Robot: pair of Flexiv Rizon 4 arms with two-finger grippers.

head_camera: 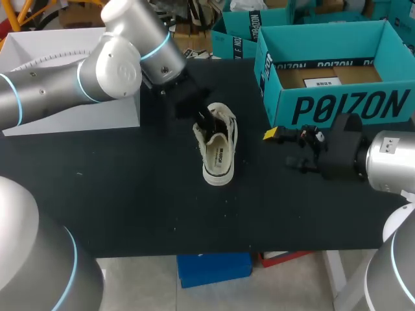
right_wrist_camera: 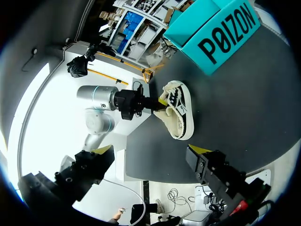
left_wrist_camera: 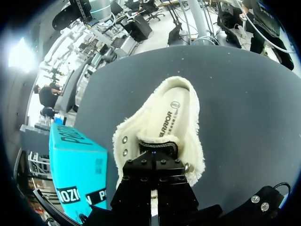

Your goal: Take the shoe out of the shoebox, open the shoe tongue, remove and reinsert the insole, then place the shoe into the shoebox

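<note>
Head view: shoe [head_camera: 219, 155] on black table [head_camera: 130, 194].

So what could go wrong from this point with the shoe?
The shoe stands free on the table, the right tool open and apart from it, so a pull by the left tool at its opening may drag or tip it. Where the left tool meets the shoe is hidden, so it may miss the insole.

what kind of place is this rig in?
Probably a robot lab bench, not a shop: left arm and right arm flank a black table with a single shoe and an open teal shoebox on it.
</note>
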